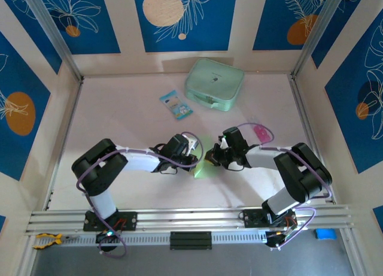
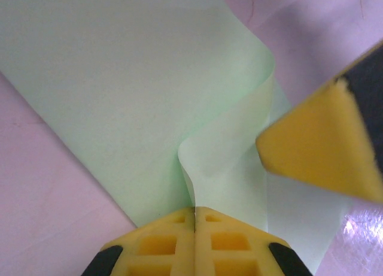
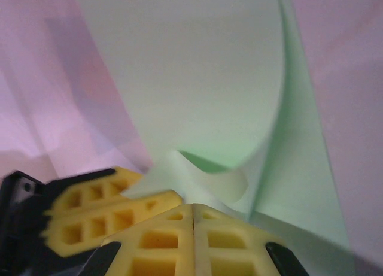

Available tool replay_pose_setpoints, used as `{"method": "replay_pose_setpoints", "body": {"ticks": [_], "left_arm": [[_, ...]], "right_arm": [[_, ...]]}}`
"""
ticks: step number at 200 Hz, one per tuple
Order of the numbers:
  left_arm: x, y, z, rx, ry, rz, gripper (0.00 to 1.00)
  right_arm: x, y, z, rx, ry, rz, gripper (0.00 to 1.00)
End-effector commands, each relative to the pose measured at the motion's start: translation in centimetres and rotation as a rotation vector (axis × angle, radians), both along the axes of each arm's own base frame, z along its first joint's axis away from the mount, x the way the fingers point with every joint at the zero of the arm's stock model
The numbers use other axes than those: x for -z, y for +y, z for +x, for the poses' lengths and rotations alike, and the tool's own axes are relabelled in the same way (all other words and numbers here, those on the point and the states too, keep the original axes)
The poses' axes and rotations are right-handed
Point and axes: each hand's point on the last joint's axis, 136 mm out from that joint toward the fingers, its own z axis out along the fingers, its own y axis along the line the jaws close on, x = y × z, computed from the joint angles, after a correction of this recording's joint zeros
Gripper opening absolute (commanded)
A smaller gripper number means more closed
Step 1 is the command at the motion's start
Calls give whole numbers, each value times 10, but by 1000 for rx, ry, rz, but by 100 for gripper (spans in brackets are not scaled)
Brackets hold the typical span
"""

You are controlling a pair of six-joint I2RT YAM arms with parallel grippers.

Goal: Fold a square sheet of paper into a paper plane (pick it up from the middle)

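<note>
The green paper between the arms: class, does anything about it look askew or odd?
Yes. The square sheet of paper is not flat: where the left fingers and right fingers pinch it, it buckles up in a loose curl, not a sharp crease.

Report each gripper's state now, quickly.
Left gripper: closed, pinching the square sheet of paper.
Right gripper: closed, pinching the same sheet.

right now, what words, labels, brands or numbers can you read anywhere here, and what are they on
No text can be read in any view.
Blue-and-white packet: printed, but too small and blurred to read.
Mint case: a small dark mark on the lid, too small to read.
Square sheet of paper: plain, no writing.
</note>
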Motion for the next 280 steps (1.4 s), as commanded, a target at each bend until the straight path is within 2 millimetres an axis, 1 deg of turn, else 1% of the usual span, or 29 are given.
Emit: {"method": "replay_pose_setpoints", "body": {"ticks": [1,24,45,59,67,81,113,127,144,170,182,193,209,234,280], "left_arm": [[5,3,2,15,16,21,1],[5,3,1,16,17,22,0],[5,3,1,17,16,22,0],[5,4,1,16,16,26,1],[5,4,2,15,14,26,0],[5,4,2,15,14,27,0],[6,4,1,18,18,26,0],[6,4,1,18,19,26,0],[6,4,1,19,20,28,0],[6,4,1,19,20,27,0],[7,5,1,19,22,29,0],[6,4,1,20,23,29,0],[7,4,0,21,25,30,0],[8,5,-1,21,30,35,0],[9,4,-1,26,34,35,0]], "right_arm": [[2,-1,5,-9,-3,-18,0],[20,-6,1,10,41,-45,0],[40,-20,-7,53,92,-109,0],[46,-27,-9,83,108,-123,0],[45,-29,-9,89,107,-114,0],[36,-27,-4,85,85,-88,0],[1,-8,11,12,-7,11,0],[-5,-4,15,2,-25,21,0],[4,-10,16,23,-11,-17,0],[31,-29,10,84,42,-63,0],[41,-37,8,116,59,-65,0],[46,-42,8,135,69,-49,0],[46,-45,10,148,64,-28,0],[38,-45,16,160,41,7,0],[32,-52,26,181,32,-7,0]]}}
